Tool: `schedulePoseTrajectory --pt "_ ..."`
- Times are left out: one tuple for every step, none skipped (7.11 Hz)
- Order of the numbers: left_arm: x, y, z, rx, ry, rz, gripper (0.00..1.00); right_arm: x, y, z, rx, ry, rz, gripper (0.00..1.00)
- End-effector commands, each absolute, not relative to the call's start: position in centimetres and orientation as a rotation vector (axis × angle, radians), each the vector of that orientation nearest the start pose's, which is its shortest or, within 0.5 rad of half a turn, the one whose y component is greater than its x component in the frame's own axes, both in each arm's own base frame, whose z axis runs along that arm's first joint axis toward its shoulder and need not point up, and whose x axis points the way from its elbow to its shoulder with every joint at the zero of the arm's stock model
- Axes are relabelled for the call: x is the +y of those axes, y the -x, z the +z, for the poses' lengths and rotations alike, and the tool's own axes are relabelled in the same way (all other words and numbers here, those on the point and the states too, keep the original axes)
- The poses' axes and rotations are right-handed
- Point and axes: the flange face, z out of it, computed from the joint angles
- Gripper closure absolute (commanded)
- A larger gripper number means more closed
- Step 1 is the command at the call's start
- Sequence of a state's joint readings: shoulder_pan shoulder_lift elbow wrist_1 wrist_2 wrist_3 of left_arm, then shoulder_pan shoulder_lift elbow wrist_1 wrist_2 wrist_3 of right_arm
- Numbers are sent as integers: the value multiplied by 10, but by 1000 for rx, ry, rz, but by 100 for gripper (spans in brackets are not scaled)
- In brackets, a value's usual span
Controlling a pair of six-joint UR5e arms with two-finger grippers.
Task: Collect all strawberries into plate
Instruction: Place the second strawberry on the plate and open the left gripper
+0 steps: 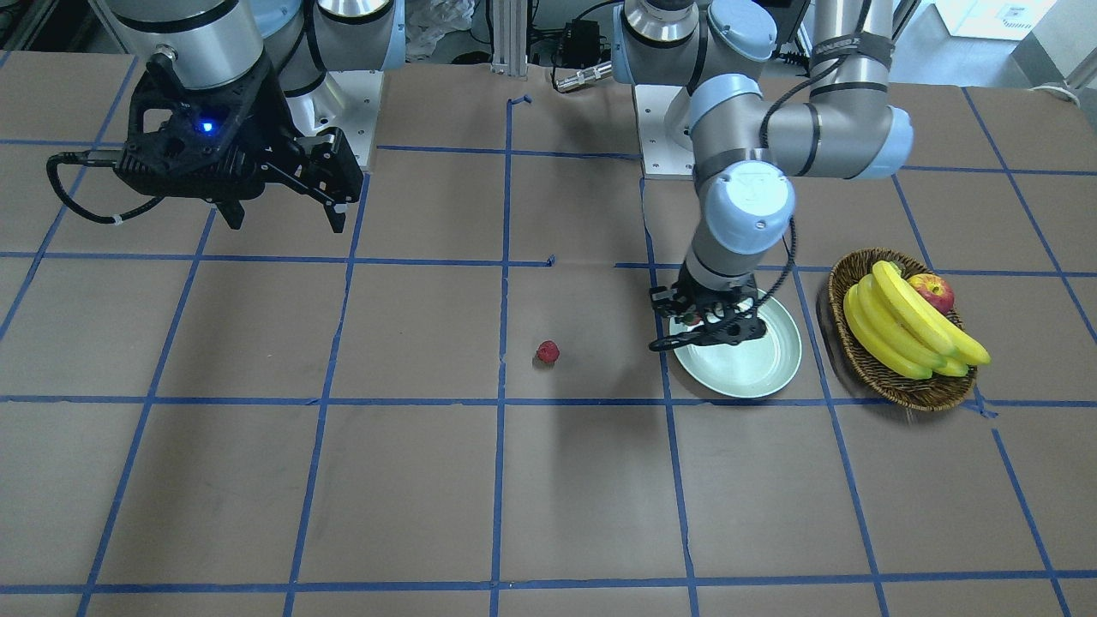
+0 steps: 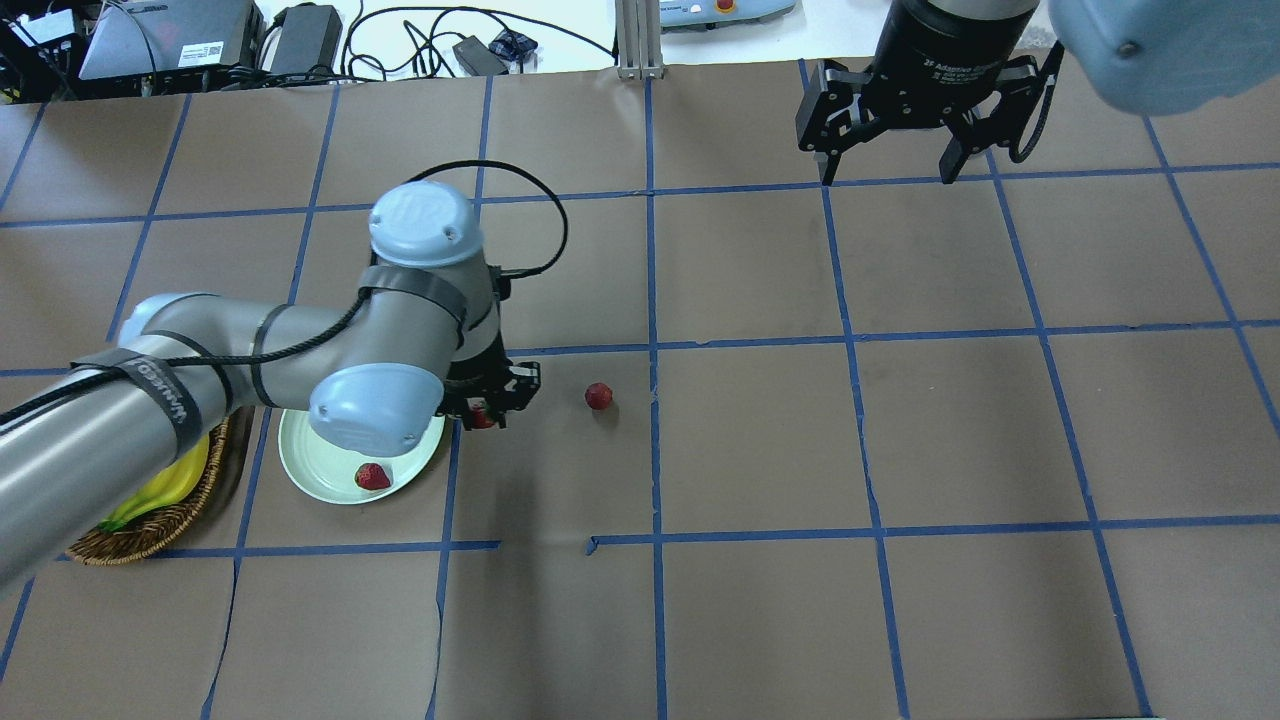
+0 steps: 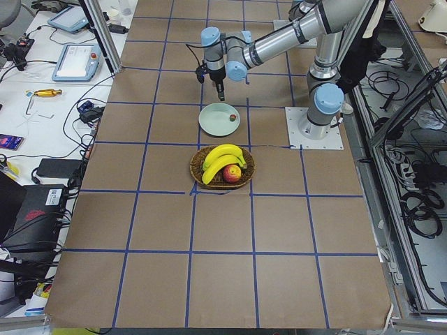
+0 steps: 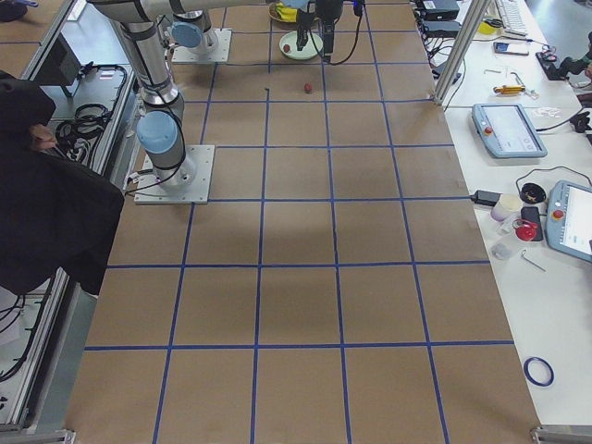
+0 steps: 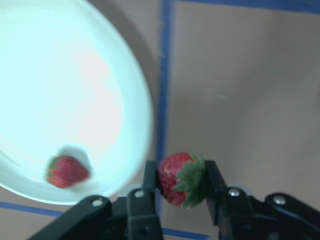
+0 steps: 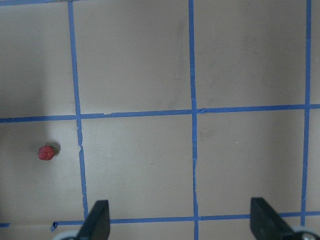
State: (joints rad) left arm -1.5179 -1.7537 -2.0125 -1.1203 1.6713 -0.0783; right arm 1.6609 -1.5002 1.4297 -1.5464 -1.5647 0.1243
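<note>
Strawberries (image 2: 372, 476) belong in the plate (image 2: 318, 470). The held one hangs just outside its rim, so I judge it best carried over the plate's middle and released low. Right gripper (image 6: 179, 222) jaws stand spread and empty. Left gripper (image 5: 180, 175) jaws pinch the held strawberry (image 5: 171, 181). One lies in the plate, and the third strawberry (image 2: 598, 396) sits on the table (image 2: 750, 450).

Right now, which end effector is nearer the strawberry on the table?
Left. The left end effector, gripping another strawberry, is beside the plate, close to the loose strawberry; the right end effector hovers far off.
</note>
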Motion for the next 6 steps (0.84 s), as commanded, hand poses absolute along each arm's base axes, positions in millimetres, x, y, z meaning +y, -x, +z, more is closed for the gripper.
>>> schedulePoseTrajectory --pt "-488 8 231 3050 145 326 93 -511 -181 519 3129 -55 -73 0" --pt "-479 7 213 3053 174 376 93 -511 -181 519 3129 -55 -73 0" --pt "-472 9 206 3054 175 406 43 -511 -181 518 3129 -53 -71 0" --pt "-472 8 207 3052 179 402 9 -511 -181 518 3129 -53 -71 0" --pt "-476 15 222 3050 190 339 5 -511 -181 518 3130 -53 -68 0" --pt "-477 41 234 3033 284 285 4 -512 -181 517 3130 -53 -68 0"
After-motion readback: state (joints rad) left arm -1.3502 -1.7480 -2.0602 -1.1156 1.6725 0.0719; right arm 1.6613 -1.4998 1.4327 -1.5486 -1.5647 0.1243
